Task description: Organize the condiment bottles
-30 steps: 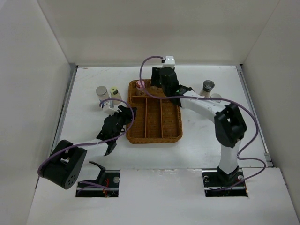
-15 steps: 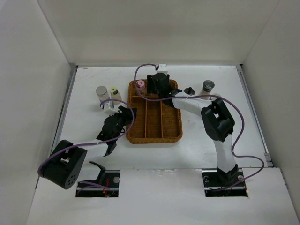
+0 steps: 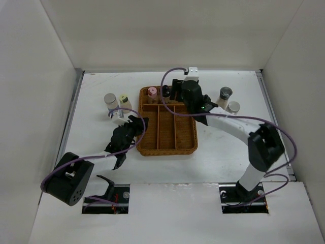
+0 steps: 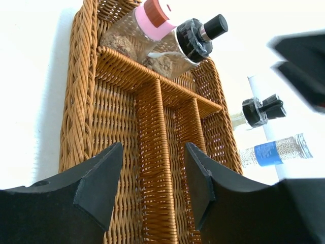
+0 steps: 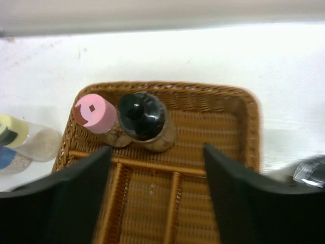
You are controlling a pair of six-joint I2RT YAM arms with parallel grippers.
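Two condiment bottles stand side by side in the far compartment of the wicker tray (image 3: 167, 137): a pink-capped one (image 3: 152, 92) (image 5: 94, 113) (image 4: 152, 15) and a black-capped one (image 3: 165, 91) (image 5: 142, 116) (image 4: 195, 35). My right gripper (image 3: 176, 90) (image 5: 156, 152) hangs open just above and to the right of them, holding nothing. At the tray's left rim my left gripper (image 3: 138, 123) (image 4: 153, 152) is open, with only wicker between its fingers. A grey-capped bottle (image 3: 110, 98) and a yellow-green-capped one (image 3: 123, 99) stand left of the tray. A dark-capped one (image 3: 225, 93) and a white-capped one (image 3: 233, 106) stand to its right.
The tray has three long compartments (image 3: 166, 129) nearer the arms, parted by wicker ribs (image 4: 160, 152). White walls close in the table on the left, back and right. A purple cable (image 3: 170, 76) loops over the tray's far edge.
My right gripper has opened wider and drawn back to the right, uncovering the black-capped bottle, which stands next to the pink one. The left arm has not moved.
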